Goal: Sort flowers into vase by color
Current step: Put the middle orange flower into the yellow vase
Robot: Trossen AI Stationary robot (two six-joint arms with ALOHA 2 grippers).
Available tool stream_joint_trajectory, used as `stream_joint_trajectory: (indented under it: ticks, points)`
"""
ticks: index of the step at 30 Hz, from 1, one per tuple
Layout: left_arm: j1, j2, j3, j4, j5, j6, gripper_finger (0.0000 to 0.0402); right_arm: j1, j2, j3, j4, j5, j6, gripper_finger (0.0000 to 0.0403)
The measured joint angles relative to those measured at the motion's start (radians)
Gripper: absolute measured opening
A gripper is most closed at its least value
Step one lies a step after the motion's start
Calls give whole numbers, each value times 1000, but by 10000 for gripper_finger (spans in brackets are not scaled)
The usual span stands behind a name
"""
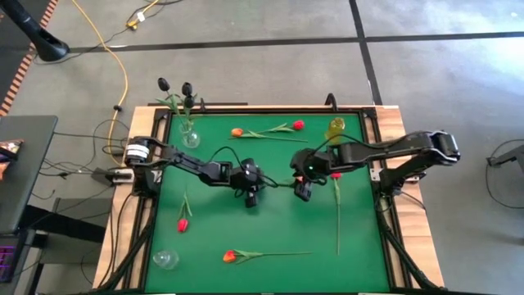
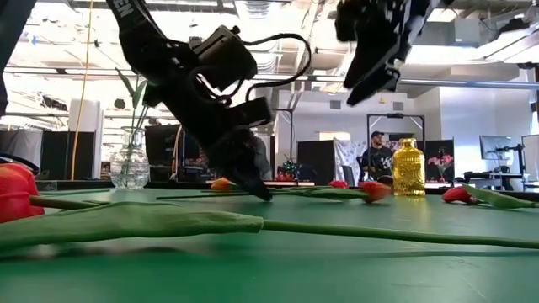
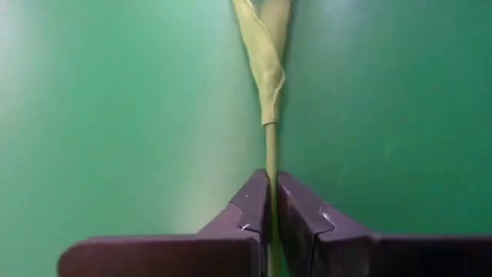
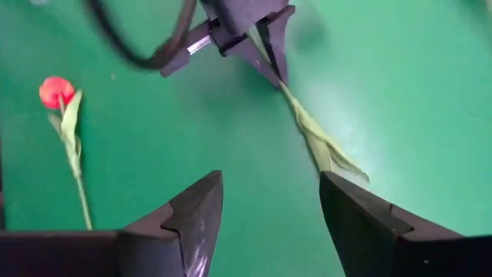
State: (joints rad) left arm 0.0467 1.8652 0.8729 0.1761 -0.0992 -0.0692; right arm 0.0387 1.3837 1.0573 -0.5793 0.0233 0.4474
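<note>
My left gripper (image 1: 252, 193) stands at the middle of the green table (image 1: 270, 229), shut on the thin stem of a flower (image 3: 265, 61). That flower lies on the table and runs toward my right gripper. Its leaves (image 4: 323, 146) and head show. My right gripper (image 1: 301, 190) hangs open above those leaves, holding nothing. Black tulips stand in a clear vase (image 1: 190, 136) at the far left. A yellow vase (image 1: 336, 129) stands at the far right. Loose red tulips (image 1: 182, 223) and orange tulips (image 1: 230, 256) lie on the table. My left gripper pinches the bare stem (image 3: 270, 165) below the leaves between its two fingers. The fingers slant down from the table's left side and lie along the stem. The fingertips (image 2: 263, 192) are down at the table, and the flower lies flat on it beyond them.
A small clear vase (image 1: 165, 259) stands at the near left corner. An orange tulip (image 1: 237, 132) and a red tulip (image 1: 298, 124) lie near the far edge. Another red tulip (image 1: 336, 175) lies under the right arm, its stem running toward the near edge.
</note>
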Motion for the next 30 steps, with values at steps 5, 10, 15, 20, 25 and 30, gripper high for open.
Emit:
stream_joint_trajectory:
  ticks: [5,10,15,20,25,30]
  points:
    - [71,-172,1,0,-37,58,2,40,-110,0,-18,143,27,244]
    - [145,-348,1,39,36,30,1,87,-209,0,27,172,63,244]
    - [194,-474,3,194,176,-79,0,156,-239,0,153,270,21,244]
    - [199,-505,3,437,307,-186,0,163,-212,0,360,432,-157,244]
    - [188,-505,3,547,376,-238,0,84,-185,0,642,309,-296,244]
    - [175,-505,3,590,439,-253,0,20,-185,0,738,225,-298,244]
